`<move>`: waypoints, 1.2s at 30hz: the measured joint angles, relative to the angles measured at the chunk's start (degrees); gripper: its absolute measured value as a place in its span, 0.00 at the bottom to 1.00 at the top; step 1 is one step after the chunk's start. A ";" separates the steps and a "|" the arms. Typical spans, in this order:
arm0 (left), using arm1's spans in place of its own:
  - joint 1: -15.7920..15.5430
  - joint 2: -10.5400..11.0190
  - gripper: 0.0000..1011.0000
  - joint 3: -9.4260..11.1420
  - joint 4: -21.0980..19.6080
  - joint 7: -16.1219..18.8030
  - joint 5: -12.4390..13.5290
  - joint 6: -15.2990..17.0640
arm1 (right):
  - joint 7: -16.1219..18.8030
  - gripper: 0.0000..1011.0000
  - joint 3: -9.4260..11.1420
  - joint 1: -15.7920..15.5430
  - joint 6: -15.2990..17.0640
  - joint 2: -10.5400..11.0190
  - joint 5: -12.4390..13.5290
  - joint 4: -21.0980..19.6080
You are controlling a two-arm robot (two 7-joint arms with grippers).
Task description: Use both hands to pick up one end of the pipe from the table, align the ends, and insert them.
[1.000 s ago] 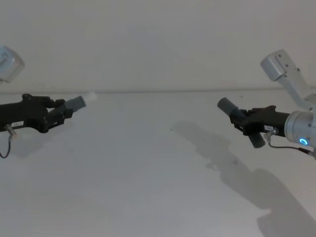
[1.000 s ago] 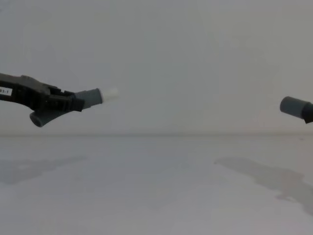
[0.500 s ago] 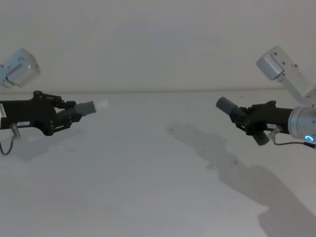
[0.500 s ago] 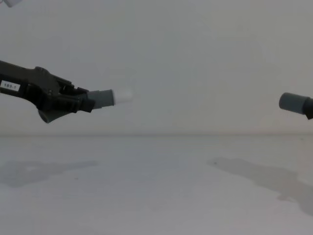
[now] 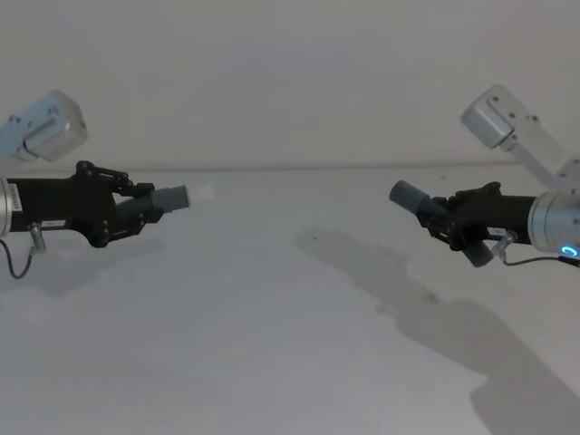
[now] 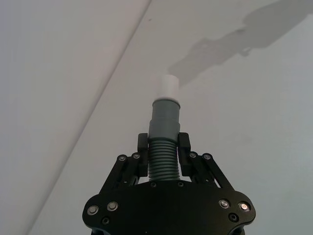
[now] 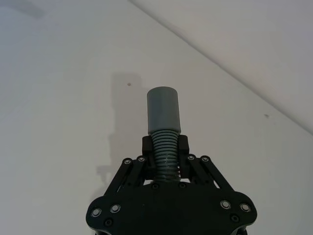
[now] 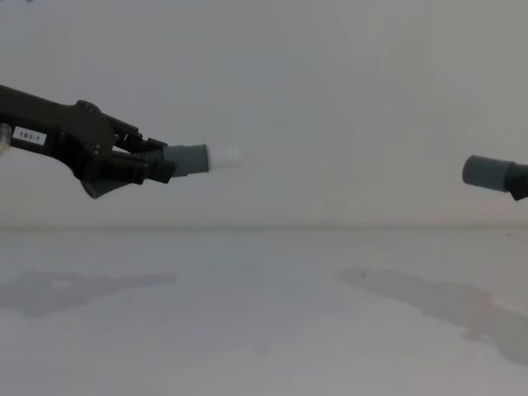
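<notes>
Both pipe pieces hang in the air above the white table (image 5: 272,344). My left gripper (image 5: 136,208) is shut on the corrugated part of one pipe piece (image 6: 163,159); its grey cuff (image 8: 188,159) with the narrower white tip (image 8: 224,157) points right, nearly level. At the right, my right gripper (image 5: 446,225) is shut on the other corrugated piece (image 7: 166,154), whose plain open socket cuff (image 5: 406,196) points left toward the first. A wide gap separates the two ends.
The arms throw long shadows (image 5: 408,299) on both halves of the table. The table's far edge (image 5: 290,169) meets a plain wall behind.
My left gripper has moved right and risen, and levelled its pipe piece so the white tip points straighter at the socket. The right gripper shifted slightly left.
</notes>
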 joint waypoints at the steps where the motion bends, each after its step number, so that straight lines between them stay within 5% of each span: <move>1: -0.07 -0.01 0.32 0.09 0.00 -0.06 -0.01 -0.13 | 0.06 0.26 -0.10 0.05 -0.02 0.05 -0.03 -0.01; 36: -0.82 0.11 0.32 0.88 -0.89 -1.68 -2.54 -3.63 | 5.17 0.26 -8.26 7.20 -1.95 -0.12 -1.30 1.73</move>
